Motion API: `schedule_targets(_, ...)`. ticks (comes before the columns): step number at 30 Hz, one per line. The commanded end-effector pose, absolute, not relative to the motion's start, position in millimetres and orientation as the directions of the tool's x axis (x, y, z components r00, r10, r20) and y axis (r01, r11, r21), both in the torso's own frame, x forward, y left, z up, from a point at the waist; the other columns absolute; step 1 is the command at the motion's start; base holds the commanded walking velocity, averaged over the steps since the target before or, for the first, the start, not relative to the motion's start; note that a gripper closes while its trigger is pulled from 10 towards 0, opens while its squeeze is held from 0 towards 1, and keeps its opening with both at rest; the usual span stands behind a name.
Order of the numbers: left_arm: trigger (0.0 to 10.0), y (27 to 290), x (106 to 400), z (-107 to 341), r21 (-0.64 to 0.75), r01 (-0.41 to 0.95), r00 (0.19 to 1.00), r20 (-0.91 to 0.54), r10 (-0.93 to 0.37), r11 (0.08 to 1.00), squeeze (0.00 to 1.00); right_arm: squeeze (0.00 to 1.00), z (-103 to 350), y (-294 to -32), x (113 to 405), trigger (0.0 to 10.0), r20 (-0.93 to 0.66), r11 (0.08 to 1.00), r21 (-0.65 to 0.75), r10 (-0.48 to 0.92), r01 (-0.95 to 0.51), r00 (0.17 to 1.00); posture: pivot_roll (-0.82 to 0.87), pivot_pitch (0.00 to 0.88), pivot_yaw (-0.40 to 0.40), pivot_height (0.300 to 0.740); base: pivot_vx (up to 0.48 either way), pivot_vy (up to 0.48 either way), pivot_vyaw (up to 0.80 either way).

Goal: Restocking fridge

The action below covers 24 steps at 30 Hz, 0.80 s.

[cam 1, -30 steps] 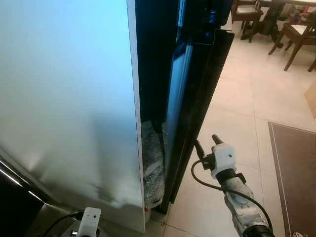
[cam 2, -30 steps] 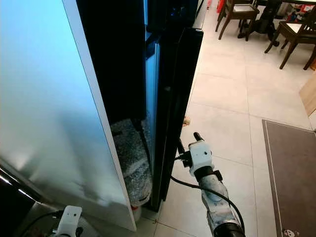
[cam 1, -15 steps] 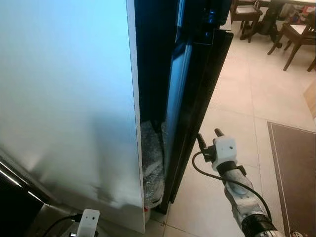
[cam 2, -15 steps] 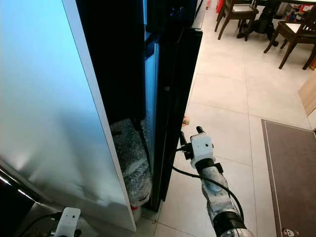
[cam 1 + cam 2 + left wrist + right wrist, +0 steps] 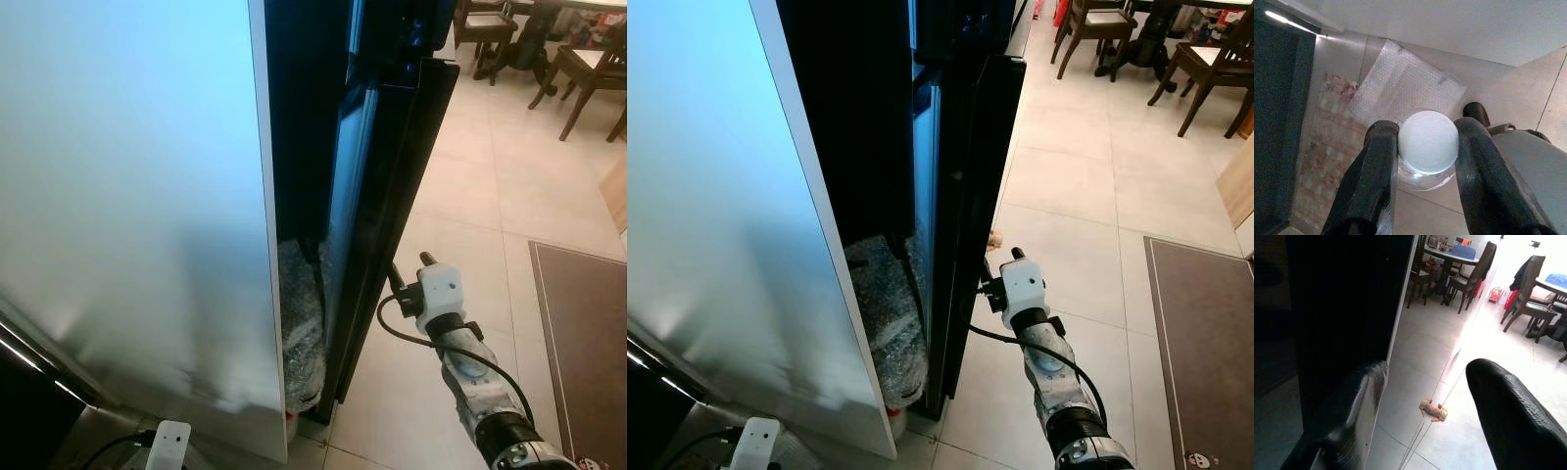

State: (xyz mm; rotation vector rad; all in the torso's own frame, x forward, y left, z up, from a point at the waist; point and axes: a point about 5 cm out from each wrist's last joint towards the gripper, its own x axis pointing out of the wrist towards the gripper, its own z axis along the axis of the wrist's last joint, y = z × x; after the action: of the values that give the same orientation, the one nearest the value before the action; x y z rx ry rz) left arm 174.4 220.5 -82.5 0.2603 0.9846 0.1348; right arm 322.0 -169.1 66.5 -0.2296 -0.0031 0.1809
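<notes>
At the outer edge of the black fridge door (image 5: 970, 196), which stands only narrowly ajar, our right gripper (image 5: 1425, 416) sits with its two fingers spread apart and nothing between them; one finger lies close against the door's edge and the other hangs over the tiled floor (image 5: 1068, 196). Our left gripper (image 5: 1422, 161) is low by the foot of the pale fridge side panel (image 5: 127, 196), its fingers closed on either side of a clear bottle with a white ribbed cap (image 5: 1427, 142), so the thing to be stocked is in our hold and outside the fridge. Beneath it we see a sheet of bubble wrap lying on the floor by the pale panel, and from the head a separate wrapped mass (image 5: 887, 313) between panel and door. A small orange object (image 5: 1432, 410) lies on the floor past the door, too small to name. Dining chairs (image 5: 1205, 69) stand well apart at the far end of the room. We judge the task barely begun: the door needs to swing wide before the bottle can go in, and we cannot see any shelf or what the fridge holds.
</notes>
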Motion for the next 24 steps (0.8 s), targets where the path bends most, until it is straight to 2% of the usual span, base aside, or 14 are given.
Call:
schedule_targets(1, 10.0, 222, 168, -85, 0.277, 0.007, 0.534, -0.813, 0.231, 0.961, 0.0, 0.0, 73, -175, 328, 10.0, -0.004, 0.962, -0.231, 0.147, -0.144, 0.989, -0.13, 0.019, -0.023, 0.74, 0.0, 0.0, 0.0)
schedule_targets(15, 10.0, 224, 166, -86, 0.278, 0.006, 0.527, -0.817, 0.233, 0.96, 0.0, 0.0, 76, -204, 327, 10.0, 0.025, 0.956, -0.291, -0.025, 0.032, 0.999, -0.13, 0.019, -0.023, 0.74, 0.0, 0.0, 0.0)
schedule_targets(24, 10.0, 223, 165, -86, 0.278, 0.011, 0.526, -0.819, 0.23, 0.961, 0.0, 0.0, 63, -237, 308, 10.0, 0.019, 0.919, -0.348, -0.192, 0.186, 0.981, -0.14, 0.023, -0.02, 0.74, 0.0, 0.0, 0.0)
